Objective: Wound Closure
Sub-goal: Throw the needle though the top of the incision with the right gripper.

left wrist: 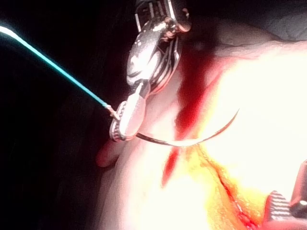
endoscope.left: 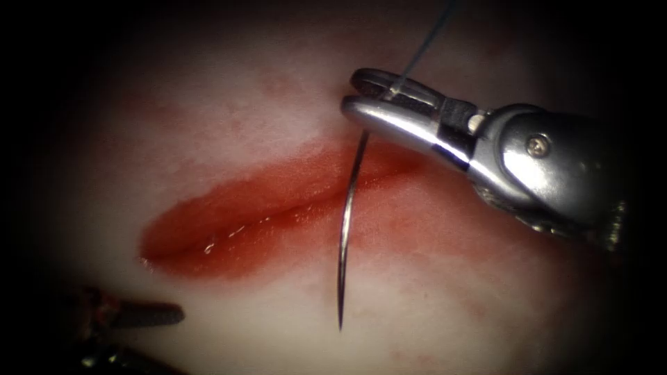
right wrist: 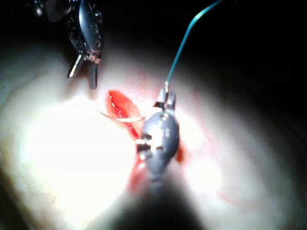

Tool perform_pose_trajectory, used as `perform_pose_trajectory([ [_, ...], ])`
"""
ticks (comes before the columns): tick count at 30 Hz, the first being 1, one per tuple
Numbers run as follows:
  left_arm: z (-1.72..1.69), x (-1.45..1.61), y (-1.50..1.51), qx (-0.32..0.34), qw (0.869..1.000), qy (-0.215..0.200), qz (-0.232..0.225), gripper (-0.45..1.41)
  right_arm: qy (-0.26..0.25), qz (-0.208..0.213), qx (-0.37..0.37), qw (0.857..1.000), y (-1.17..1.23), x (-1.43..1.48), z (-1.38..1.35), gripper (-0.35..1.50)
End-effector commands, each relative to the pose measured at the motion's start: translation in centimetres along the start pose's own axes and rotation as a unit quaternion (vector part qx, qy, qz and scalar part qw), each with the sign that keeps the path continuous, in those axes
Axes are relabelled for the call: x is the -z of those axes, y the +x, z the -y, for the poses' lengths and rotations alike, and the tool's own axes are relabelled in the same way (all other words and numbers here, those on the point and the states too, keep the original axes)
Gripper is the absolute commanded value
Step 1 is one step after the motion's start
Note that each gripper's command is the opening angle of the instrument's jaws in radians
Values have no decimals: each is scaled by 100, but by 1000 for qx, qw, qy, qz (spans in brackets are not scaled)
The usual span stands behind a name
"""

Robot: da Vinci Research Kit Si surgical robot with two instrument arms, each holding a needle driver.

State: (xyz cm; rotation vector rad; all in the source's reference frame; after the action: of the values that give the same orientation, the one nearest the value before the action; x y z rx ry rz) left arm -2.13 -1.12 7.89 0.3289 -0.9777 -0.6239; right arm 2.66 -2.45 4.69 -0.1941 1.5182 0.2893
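My right tool (endoscope.left: pixel 354 96) is shut on the curved needle (endoscope.left: pixel 345 222) close to its thread end, just above the right part of the cut (endoscope.left: pixel 229 222). The needle hangs free over the tissue (endoscope.left: pixel 229 125) and crosses the cut. Its bare tip points toward the near side, and no part of it is in the tissue. Teal thread (endoscope.left: pixel 424 45) rises from the jaws out of view. My left tool (endoscope.left: pixel 167 340) stands open at the lower left, holding nothing. The left wrist view gives the right tool (left wrist: pixel 122 127), needle (left wrist: pixel 192 141) and thread (left wrist: pixel 57 67). The right wrist view gives the left tool (right wrist: pixel 81 79).
Red fluid wets the cut and stains the tissue around it, mostly toward its right end. Pale tissue lies on both sides of the cut.
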Motion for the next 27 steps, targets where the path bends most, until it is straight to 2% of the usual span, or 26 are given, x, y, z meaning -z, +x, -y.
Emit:
perform_pose_trajectory([
  [1,-6,-3,-9,-22,999,-6,26,-20,26,-16,39,999,8,-25,-9,-35],
  [2,-7,-7,-10,-48,997,5,62,-45,62,-39,93,993,9,-33,-8,-35],
  [4,-7,-12,-15,-78,994,9,72,-45,82,-55,125,987,11,-43,-8,-35],
  [8,-2,-21,-20,-79,994,-11,72,-45,100,-76,175,977,14,-66,-11,-35],
  [9,1,-28,-20,-84,994,-22,69,-45,112,-93,210,967,14,-81,-14,-35],
  [12,4,-37,-21,-83,994,-14,67,-45,130,-115,239,955,13,-103,-18,-35],
  [15,9,-49,-8,-55,997,-16,54,-45,123,-165,249,947,9,-139,-21,-35],
  [19,5,-54,0,-58,997,-11,46,-45,131,-182,262,939,5,-161,-21,-35],
  [23,-2,-57,-2,-59,997,-12,46,-45,145,-199,268,932,-3,-172,-12,-35],
  [27,-8,-62,-6,-72,996,-32,45,-45,157,-198,276,927,-11,-166,0,-35],
])
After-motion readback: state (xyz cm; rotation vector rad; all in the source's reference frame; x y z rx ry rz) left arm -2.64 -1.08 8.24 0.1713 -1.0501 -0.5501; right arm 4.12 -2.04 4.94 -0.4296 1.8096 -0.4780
